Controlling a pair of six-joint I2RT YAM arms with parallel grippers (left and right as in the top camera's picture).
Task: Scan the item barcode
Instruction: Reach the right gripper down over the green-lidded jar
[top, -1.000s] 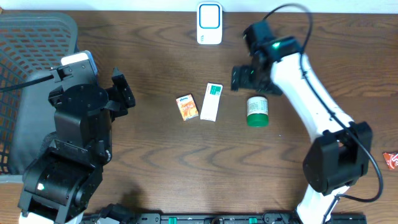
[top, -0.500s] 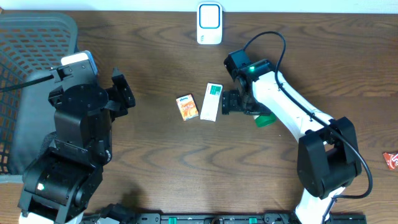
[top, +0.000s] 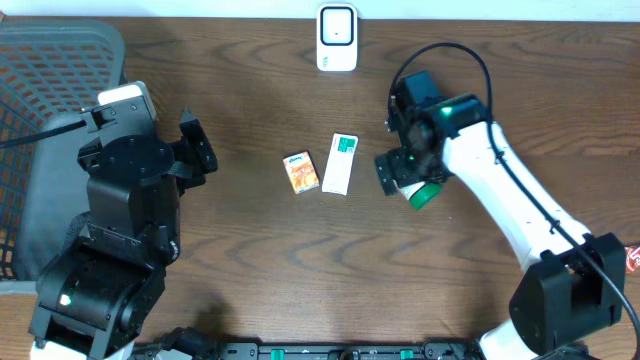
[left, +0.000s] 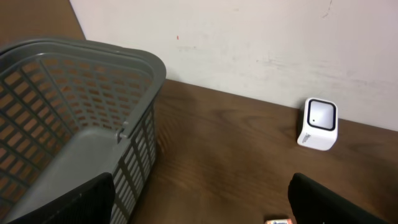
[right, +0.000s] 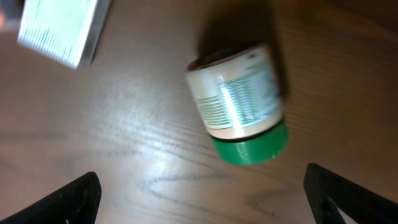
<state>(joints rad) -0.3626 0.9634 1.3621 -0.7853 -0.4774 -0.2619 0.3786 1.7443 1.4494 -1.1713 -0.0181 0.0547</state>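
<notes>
Shifted off the white box (top: 339, 163), right gripper (right: 205, 196) hangs spread over toppled bottle (right: 239, 106) (left gripper (left: 199, 205) spread too).

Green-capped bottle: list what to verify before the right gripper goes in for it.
1. Right gripper open: ok, fingers wide apart.
2. Bottle free: ok, lying on its side, nothing gripping it.
3. Bottle between the fingers: not ok, it lies ahead of the fingertips.
4. Clearance from white box: ok, apart.
5. Barcode located: cannot tell, label print blurred.
6. Scanner unobstructed: ok.
</notes>
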